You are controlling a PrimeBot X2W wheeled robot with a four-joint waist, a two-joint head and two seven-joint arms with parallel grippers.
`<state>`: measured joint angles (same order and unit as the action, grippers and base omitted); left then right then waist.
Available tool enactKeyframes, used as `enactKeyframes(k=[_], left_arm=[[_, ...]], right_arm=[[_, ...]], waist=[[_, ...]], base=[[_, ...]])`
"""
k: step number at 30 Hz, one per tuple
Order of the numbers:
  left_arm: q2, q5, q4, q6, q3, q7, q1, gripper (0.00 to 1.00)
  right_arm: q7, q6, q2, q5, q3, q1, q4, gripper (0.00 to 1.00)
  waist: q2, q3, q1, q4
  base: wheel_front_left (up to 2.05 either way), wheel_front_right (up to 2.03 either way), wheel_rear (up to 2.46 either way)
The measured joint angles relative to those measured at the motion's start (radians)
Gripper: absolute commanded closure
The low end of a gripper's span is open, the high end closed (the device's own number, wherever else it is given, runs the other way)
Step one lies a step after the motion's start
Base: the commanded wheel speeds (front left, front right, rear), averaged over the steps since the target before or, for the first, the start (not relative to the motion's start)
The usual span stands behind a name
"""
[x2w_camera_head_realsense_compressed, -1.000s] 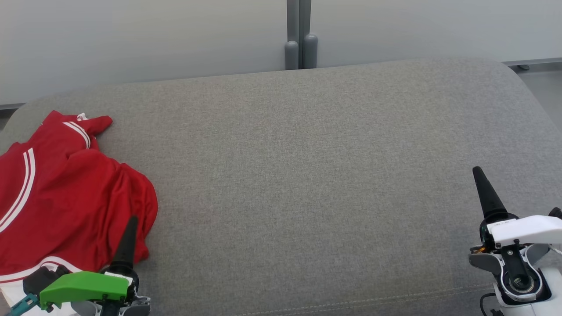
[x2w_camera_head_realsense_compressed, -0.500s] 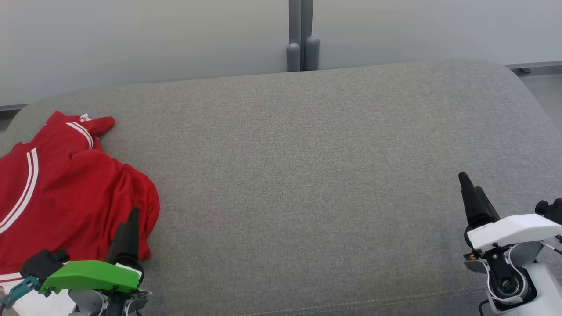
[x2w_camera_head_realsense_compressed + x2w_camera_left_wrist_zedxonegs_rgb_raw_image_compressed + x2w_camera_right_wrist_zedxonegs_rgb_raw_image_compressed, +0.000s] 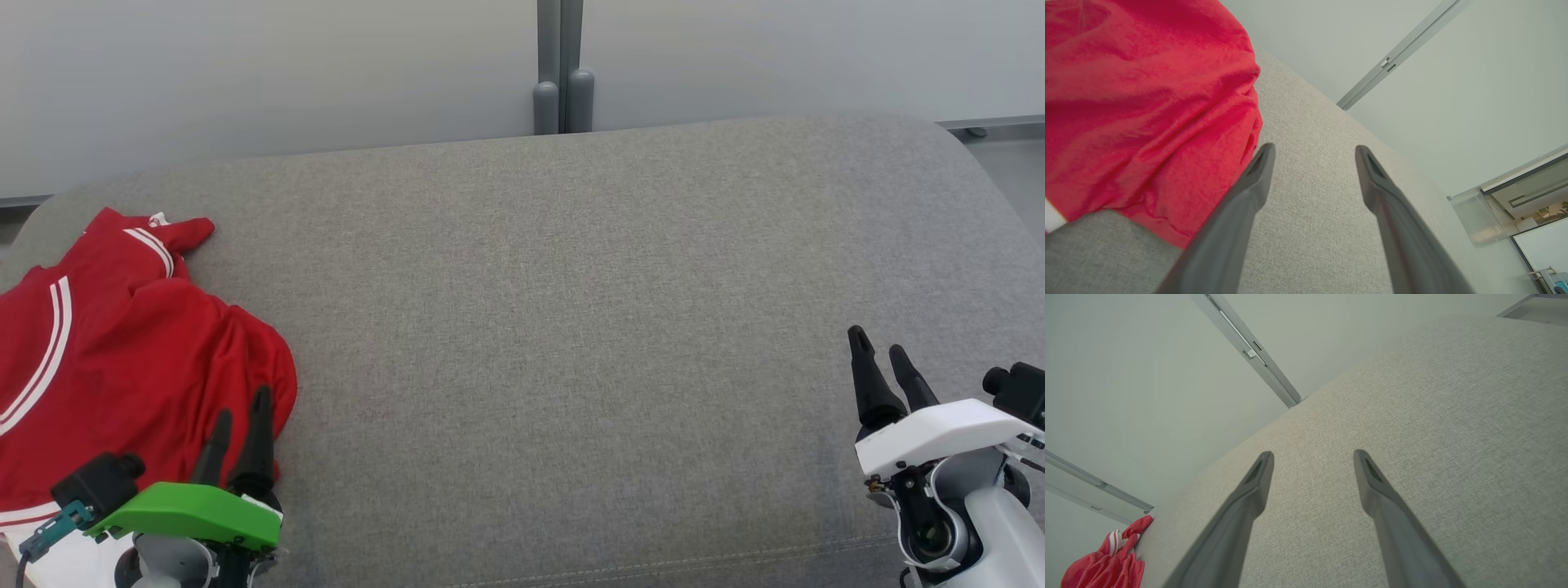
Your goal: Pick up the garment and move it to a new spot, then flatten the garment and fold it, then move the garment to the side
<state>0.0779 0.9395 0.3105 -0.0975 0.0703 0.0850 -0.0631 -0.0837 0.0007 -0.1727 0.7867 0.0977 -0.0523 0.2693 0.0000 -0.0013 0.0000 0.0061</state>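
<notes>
The garment [image 3: 122, 359] is red with white stripes and lies crumpled at the left end of the grey cushion [image 3: 571, 310]. My left gripper [image 3: 241, 408] hangs open at the garment's near right edge, with nothing between its fingers. In the left wrist view the garment [image 3: 1139, 102] bulges left of the left gripper [image 3: 1314, 151], whose left finger [image 3: 1257, 171] is close to the cloth's edge. My right gripper [image 3: 878, 347] stands open over bare cushion at the lower right. The right wrist view shows the right gripper [image 3: 1312, 455] empty and the garment [image 3: 1110, 563] far off at the lower left.
A pale wall [image 3: 245, 73] with a grey upright post [image 3: 560, 73] runs behind the cushion. The cushion's front seam [image 3: 653, 563] lies close to both arms. Floor [image 3: 1008, 155] shows past its right end.
Both wrists have rolled, so each gripper now shows two fingers side by side instead of one. The right gripper has drifted slightly left and lower. The garment has not moved.
</notes>
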Motion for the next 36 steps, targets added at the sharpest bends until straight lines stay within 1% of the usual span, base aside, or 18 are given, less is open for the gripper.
enactKeyframes(k=[4,5,9,22,25,27,32,36], left_arm=[[0.000,-0.061,0.000,0.001,0.003,0.013,0.000,0.00],[0.000,-0.096,0.000,0.001,0.004,0.021,0.000,0.00],[0.000,-0.158,-0.002,0.001,0.005,0.035,0.000,0.00],[-0.001,-0.347,-0.004,-0.001,0.015,0.076,-0.004,0.00],[-0.002,-0.388,-0.003,-0.007,0.019,0.092,-0.005,0.00],[-0.002,-0.416,-0.003,-0.008,0.021,0.097,-0.005,0.00],[-0.005,-0.473,0.004,-0.009,0.025,0.115,-0.011,0.00],[-0.005,-0.526,0.007,-0.017,0.029,0.129,-0.019,0.00]], right_arm=[[-0.016,-0.004,-0.010,-0.058,0.010,0.000,0.001,0.00],[-0.022,-0.012,-0.015,-0.085,0.016,0.000,0.001,0.00],[-0.033,-0.021,-0.017,-0.137,0.025,0.000,0.000,0.00],[-0.082,-0.020,-0.029,-0.279,0.043,0.000,-0.022,0.00],[-0.092,-0.020,-0.035,-0.318,0.045,0.000,-0.028,0.00],[-0.096,-0.017,-0.037,-0.333,0.046,0.000,-0.033,0.00],[-0.115,0.010,-0.035,-0.370,0.045,0.000,-0.045,0.00],[-0.128,0.017,-0.042,-0.421,0.038,0.000,-0.046,0.00]], waist=[[0.0000,0.001,0.0000,-0.002],[0.0000,0.001,0.0000,-0.004],[0.0000,0.002,0.0000,-0.006],[0.0000,0.003,0.0000,-0.015],[0.0000,0.003,0.0000,-0.017],[0.0000,0.003,0.0000,-0.018],[0.0000,0.003,0.0000,-0.022],[0.0000,0.003,0.0000,-0.025]], base=[[0.00,0.00,0.00],[0.00,0.00,0.00],[0.00,0.00,0.00],[0.00,0.00,0.00],[0.00,0.00,0.00],[0.00,0.00,0.00],[0.00,0.00,0.00],[0.00,0.00,0.00]])
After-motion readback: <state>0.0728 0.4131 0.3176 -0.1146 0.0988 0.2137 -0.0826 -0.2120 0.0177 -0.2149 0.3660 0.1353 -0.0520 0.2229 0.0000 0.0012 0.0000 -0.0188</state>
